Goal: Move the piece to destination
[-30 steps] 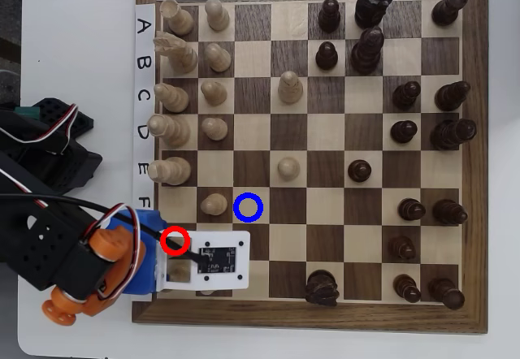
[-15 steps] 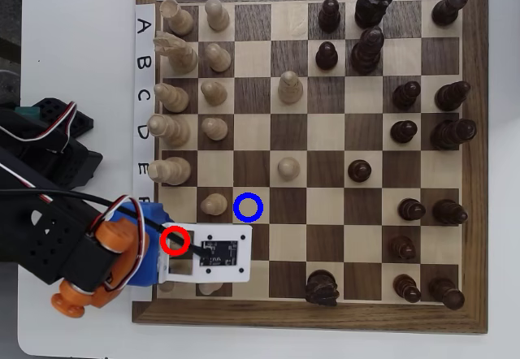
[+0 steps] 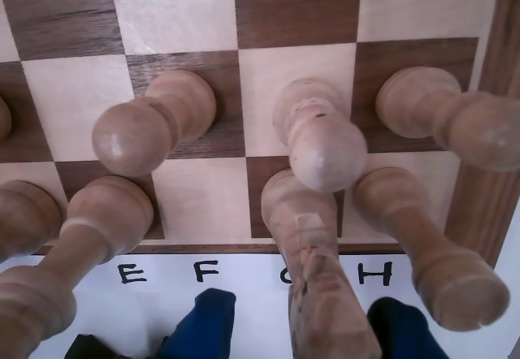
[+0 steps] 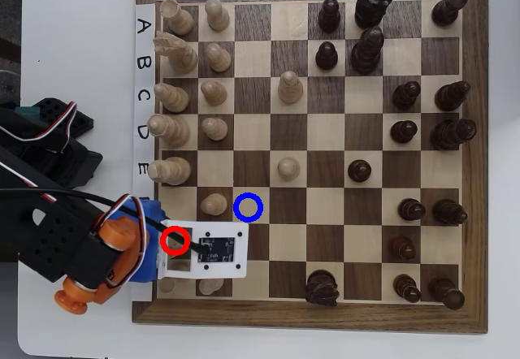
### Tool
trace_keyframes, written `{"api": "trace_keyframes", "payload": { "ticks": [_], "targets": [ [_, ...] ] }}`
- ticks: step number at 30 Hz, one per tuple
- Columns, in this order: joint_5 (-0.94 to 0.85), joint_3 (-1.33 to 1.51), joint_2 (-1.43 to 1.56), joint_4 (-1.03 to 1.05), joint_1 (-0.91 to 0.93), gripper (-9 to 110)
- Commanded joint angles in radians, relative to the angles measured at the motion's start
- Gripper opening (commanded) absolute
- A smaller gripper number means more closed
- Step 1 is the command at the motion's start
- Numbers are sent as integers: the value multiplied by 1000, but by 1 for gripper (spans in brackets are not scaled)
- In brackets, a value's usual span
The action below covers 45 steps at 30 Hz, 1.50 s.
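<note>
Claw positioned over the piece, wrist and overhead views. In the wrist view the piece (image 3: pixel 321 294), a pale carved knight, stood on the board's edge row above the letter G. The claw (image 3: pixel 302 326) was spread, with one blue finger (image 3: pixel 203 322) well to its left and the other close on its right, so nothing was clamped. In the overhead view the arm and its white camera plate (image 4: pixel 203 253) hid the knight entirely. The destination (image 4: pixel 248 207), a light square under a blue ring, lay clear nearby. Crowding was the likely hazard. The tall neighbour (image 3: pixel 422 245) stood just beside the right finger, and an uneven closure could push it or tip the knight. The carved head offered irregular faces, so a grip there might have slipped. The pawn ahead (image 3: pixel 317 136) rose directly in the path, and a low lift could have struck it. Another pawn (image 4: pixel 214 204) stood just beside the ringed square and might have been nudged during placement.
</note>
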Motion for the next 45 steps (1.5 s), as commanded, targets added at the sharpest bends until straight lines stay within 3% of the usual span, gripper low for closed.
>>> {"api": "trace_keyframes", "payload": {
  "ticks": [1,15,31,37,45],
  "targets": [
    [8,0,18,-54,8,23],
    [-12,-2,31,-98,31,22],
    [-5,-8,40,-74,43,11],
    [17,-15,40,-69,51,0],
    [11,-29,38,-72,67,0]
  ]
}}
